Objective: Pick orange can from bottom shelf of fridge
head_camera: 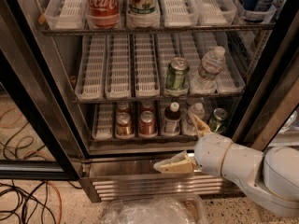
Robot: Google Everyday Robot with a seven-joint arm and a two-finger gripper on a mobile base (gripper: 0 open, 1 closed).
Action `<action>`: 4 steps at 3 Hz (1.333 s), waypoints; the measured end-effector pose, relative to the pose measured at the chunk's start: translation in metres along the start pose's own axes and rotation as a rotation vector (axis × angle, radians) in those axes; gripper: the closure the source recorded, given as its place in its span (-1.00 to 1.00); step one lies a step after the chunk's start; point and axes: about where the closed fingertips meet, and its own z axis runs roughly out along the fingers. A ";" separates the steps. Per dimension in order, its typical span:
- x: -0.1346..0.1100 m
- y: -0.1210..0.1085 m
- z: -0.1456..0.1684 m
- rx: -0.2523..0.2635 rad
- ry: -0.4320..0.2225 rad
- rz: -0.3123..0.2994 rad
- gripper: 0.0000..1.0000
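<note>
Item: my gripper [174, 143], spread wide and empty, is hovering low before the fridge [131, 169]; the orange can [124, 125] is standing up-left of it on the bottom shelf [102, 124], so I am favouring a leftward approach that is clearing the redder can [147, 123].

The fridge [140, 183] stands open, so the bottom shelf [103, 122] can be reached straight over its front edge. The gripper [174, 142] hangs just outside that edge, right of middle, fingers spread, the upper one across the clear bottle [192, 118]. At the front edge the orange can [124, 124] has a bare lane on its left and the red can [147, 123] close on its right. More cans crowd behind. The middle rack [140, 98] sits low over the tops.
</note>
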 end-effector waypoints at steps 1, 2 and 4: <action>0.007 0.001 0.009 -0.008 -0.040 0.023 -1.00; 0.022 0.003 0.022 0.030 -0.112 0.072 -1.00; 0.040 0.019 0.049 0.083 -0.241 0.112 -1.00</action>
